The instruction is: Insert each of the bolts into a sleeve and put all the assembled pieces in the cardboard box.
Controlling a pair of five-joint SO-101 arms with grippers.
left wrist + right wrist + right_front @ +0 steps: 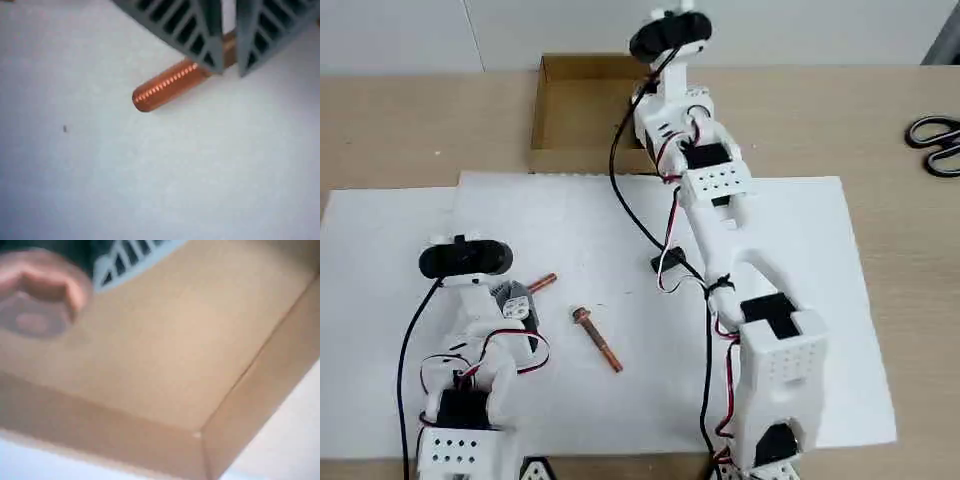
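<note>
The left claw [228, 67], at 8 o'clock on the paper [400, 220], is clenched on a copper bolt [165, 87], threaded end jutting free. Pinched on a round shank, it could swivel or slip and spoil the insertion. A second bolt [597, 340] lies loose toward 6 o'clock, easily nudged. The right claw [120, 262] hangs over the cardboard box [570, 110] at 11 o'clock, beside a blurred coppery piece [37, 300]; its grip I cannot tell

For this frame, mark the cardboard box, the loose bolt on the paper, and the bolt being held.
cardboard box [582, 108], high view, bare floor inside.
loose bolt [599, 342], high view, middle of its shank.
held bolt [165, 87], left wrist view, threaded end sticking out.
</note>
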